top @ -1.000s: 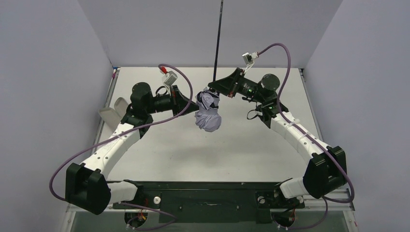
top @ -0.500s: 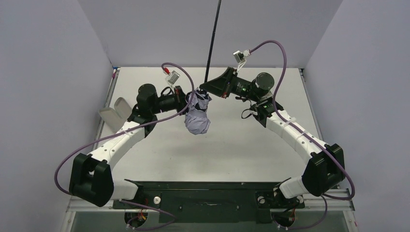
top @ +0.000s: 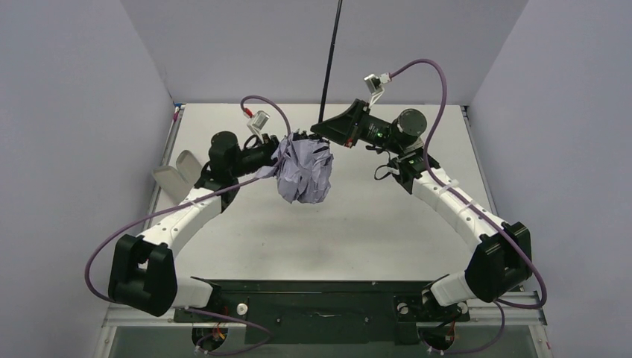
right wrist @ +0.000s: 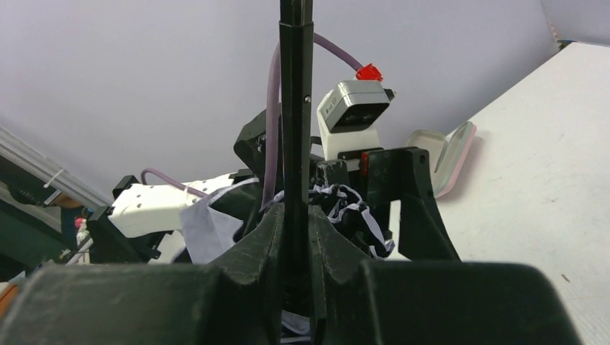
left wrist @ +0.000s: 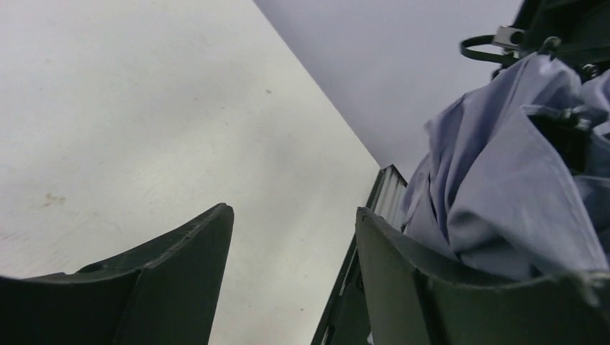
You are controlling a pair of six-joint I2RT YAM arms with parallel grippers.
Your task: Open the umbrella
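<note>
**Canopy [top: 304, 170] swells out between the two arms**

Compared with half a second ago, the lilac cloth is much fuller and wider; before, it was a narrow bundle. The umbrella [top: 298, 183] hangs in the air in the upper middle of the top view, above the table [top: 358, 224]. Its thin black shaft [top: 329, 60] runs up out of the top edge of the frame.

The right gripper [right wrist: 296, 215] is pressed together on this shaft, just above the canopy. The left gripper [left wrist: 291, 215] is spread, with nothing between its fingers, and the cloth lies against the outer side of one finger [left wrist: 403, 266]. Whether this finger also catches the sliding ring under the cloth I cannot tell, because the folds hide it.

I judge the umbrella to be light. The cloth is soft and probably slippery, so it gives no firm hold. The ribs are thin and may bend if I squeeze them. The shaft is stiff, so it is the right place to hold. The push should go on the hard ring around the shaft, not on the fabric.

At the left edge of the table lies the pale case [top: 177, 173], well apart.
</note>
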